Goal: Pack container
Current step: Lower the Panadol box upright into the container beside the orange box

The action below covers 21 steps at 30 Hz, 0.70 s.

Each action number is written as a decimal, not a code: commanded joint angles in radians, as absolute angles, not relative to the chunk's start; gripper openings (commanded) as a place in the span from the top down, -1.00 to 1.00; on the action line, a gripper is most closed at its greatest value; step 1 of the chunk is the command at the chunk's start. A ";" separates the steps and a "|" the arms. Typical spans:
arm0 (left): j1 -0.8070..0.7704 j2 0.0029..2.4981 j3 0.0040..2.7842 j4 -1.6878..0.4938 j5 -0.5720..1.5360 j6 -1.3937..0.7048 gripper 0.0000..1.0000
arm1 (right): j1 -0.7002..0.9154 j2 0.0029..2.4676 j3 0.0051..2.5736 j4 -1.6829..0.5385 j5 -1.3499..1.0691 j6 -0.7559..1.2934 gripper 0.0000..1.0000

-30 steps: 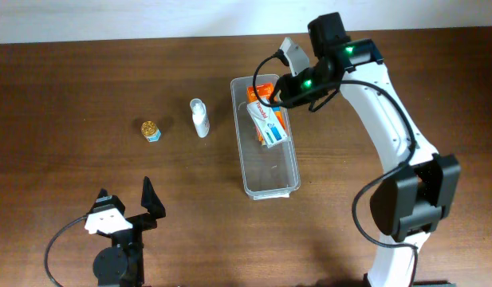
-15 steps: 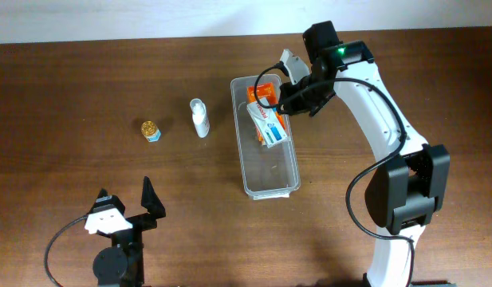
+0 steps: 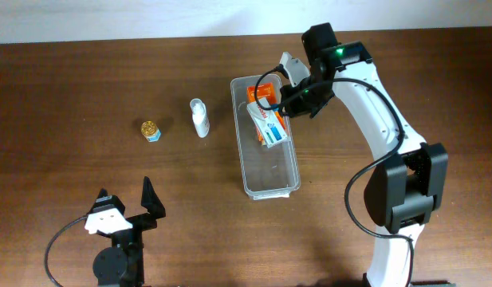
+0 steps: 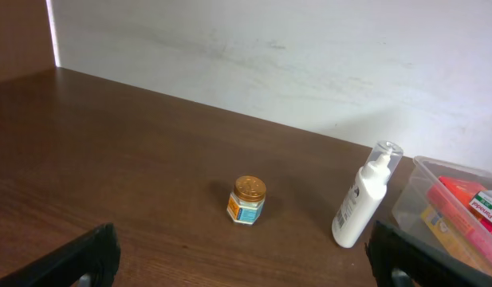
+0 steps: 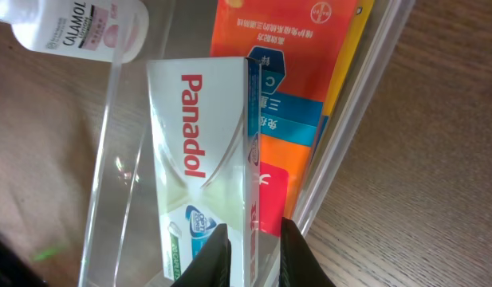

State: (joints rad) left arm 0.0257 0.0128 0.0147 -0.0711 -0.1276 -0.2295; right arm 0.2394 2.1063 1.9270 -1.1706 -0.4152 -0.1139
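Observation:
The clear plastic container [image 3: 269, 169] lies lengthwise on the table, right of centre. Inside its far half lie an orange box [image 3: 261, 93] and, tilted on it, a white Panadol box [image 3: 267, 126]. My right gripper [image 3: 287, 102] reaches down over the container's far right side. In the right wrist view its fingers [image 5: 253, 247] are close together above the edge of the Panadol box [image 5: 198, 167], beside the orange box [image 5: 293, 72] and the container wall [image 5: 365, 104]. My left gripper [image 3: 124, 191] is wide open and empty near the front left.
A white Calamine pump bottle [image 3: 199, 118] lies just left of the container. A small gold-lidded jar [image 3: 151, 129] stands further left. In the left wrist view the jar [image 4: 248, 199], the bottle [image 4: 365, 199] and the container's corner [image 4: 417, 203] sit ahead of the open fingers [image 4: 246, 259].
The right arm has shifted slightly toward the container's far right side. The boxes in the container have not visibly moved. The left arm is still.

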 commanded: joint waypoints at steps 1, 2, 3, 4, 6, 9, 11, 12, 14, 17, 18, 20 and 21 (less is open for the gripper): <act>0.027 0.006 0.009 -0.072 -0.117 -0.238 -0.99 | 0.255 2.143 1.914 -1.173 -0.410 -0.127 0.74; 0.027 0.006 0.009 -0.072 -0.117 -0.238 -0.99 | 0.258 2.144 1.914 -1.173 -0.410 -0.127 0.74; 0.027 0.006 0.009 -0.072 -0.117 -0.239 -0.99 | 0.262 2.146 1.914 -1.173 -0.410 -0.127 0.74; 0.027 0.006 0.009 -0.072 -0.117 -0.238 -0.99 | 0.263 2.146 1.914 -1.172 -0.410 -0.128 0.74; 0.027 0.006 0.009 -0.072 -0.117 -0.239 -0.99 | 0.268 2.146 1.914 -1.172 -0.410 -0.135 0.74; 0.027 0.006 0.009 -0.072 -0.117 -0.238 -0.99 | 0.268 2.147 1.914 -1.173 -0.409 -0.146 0.74; 0.027 0.006 0.009 -0.072 -0.117 -0.239 -0.99 | 0.268 2.150 1.914 -1.173 -0.406 -0.153 0.74; 0.027 0.006 0.009 -0.072 -0.117 -0.239 -0.99 | 0.268 2.151 1.914 -1.173 -0.406 -0.154 0.75; 0.027 0.006 0.009 -0.072 -0.117 -0.239 -0.99 | 0.268 2.154 1.913 -1.172 -0.406 -0.153 0.76; 0.027 0.006 0.009 -0.072 -0.117 -0.238 -0.99 | 0.268 2.156 1.913 -1.173 -0.406 -0.153 0.77; 0.027 0.006 0.009 -0.072 -0.117 -0.238 -0.99 | 0.268 2.156 1.913 -1.174 -0.406 -0.153 0.77; 0.027 0.006 0.009 -0.072 -0.117 -0.239 -0.99 | 0.268 2.157 1.913 -1.175 -0.407 -0.153 0.77; 0.027 0.006 0.009 -0.072 -0.117 -0.239 -0.99 | 0.268 2.157 1.913 -1.176 -0.407 -0.153 0.77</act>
